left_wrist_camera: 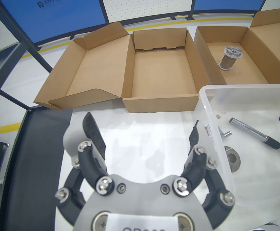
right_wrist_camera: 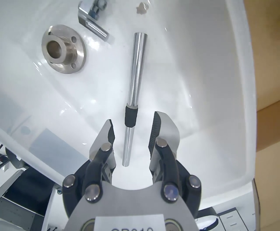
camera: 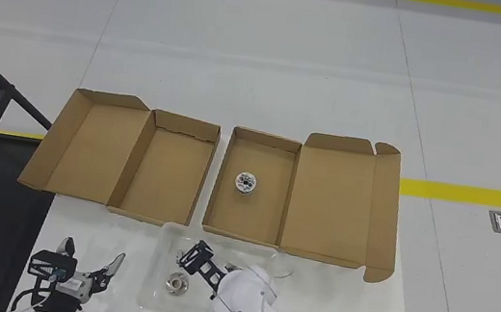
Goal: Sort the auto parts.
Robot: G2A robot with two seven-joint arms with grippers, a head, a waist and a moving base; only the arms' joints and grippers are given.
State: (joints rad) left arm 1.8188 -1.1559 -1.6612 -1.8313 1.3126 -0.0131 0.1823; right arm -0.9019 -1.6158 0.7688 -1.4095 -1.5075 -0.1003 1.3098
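A chrome rod (right_wrist_camera: 135, 72) with a black band lies in the clear plastic bin (right_wrist_camera: 207, 87). My right gripper (right_wrist_camera: 133, 129) is open and straddles the rod's banded end, a finger on each side. Beside it in the bin are a round metal flange (right_wrist_camera: 63, 52), a chrome bracket (right_wrist_camera: 93, 19) and a small nut-like piece (right_wrist_camera: 142, 7). My left gripper (left_wrist_camera: 144, 133) stands open over bare white table, just left of the bin (left_wrist_camera: 205, 113), holding nothing. A ribbed cylindrical part (left_wrist_camera: 230, 58) stands upright in the right cardboard box (camera: 266, 212). The left cardboard box (camera: 164, 177) holds nothing.
Both boxes have their lids folded flat outward (camera: 87, 141) (camera: 341, 199). A dark mat (left_wrist_camera: 32, 153) borders the table on the left, with black frame bars (camera: 7, 90) beyond it. The bin (camera: 165, 241) sits just in front of the boxes.
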